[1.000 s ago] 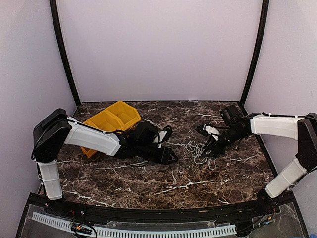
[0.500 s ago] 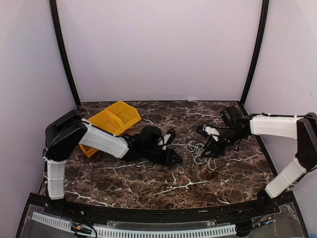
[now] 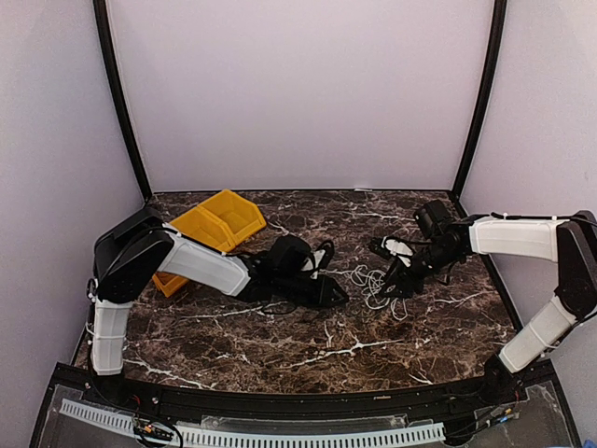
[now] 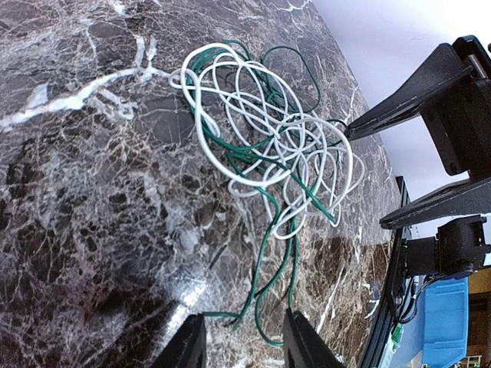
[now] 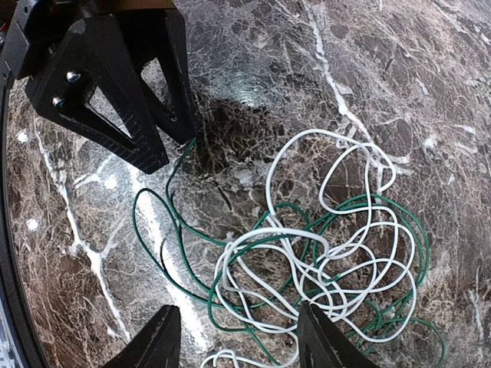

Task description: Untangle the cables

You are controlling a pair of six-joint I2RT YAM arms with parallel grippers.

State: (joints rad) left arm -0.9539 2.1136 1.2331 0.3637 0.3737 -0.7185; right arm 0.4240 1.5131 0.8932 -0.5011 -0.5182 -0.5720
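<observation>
Cables (image 4: 268,153), white and green, lie as one knot on the tabletop (image 3: 280,345) between both arms. Left fingers (image 4: 188,349) are spread astride a green tail (image 4: 265,307). Right fingers (image 5: 153,341) gape beside the heap, holding nothing. Pulling that tail unpinned would likely drag or tighten the knot.

Tangled white and green cables (image 4: 265,149)

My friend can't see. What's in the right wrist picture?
A loose tangle of white and green cables lies on a dark marble table. The left gripper sits by a green end, upper left; the open right gripper frames the bottom.
</observation>
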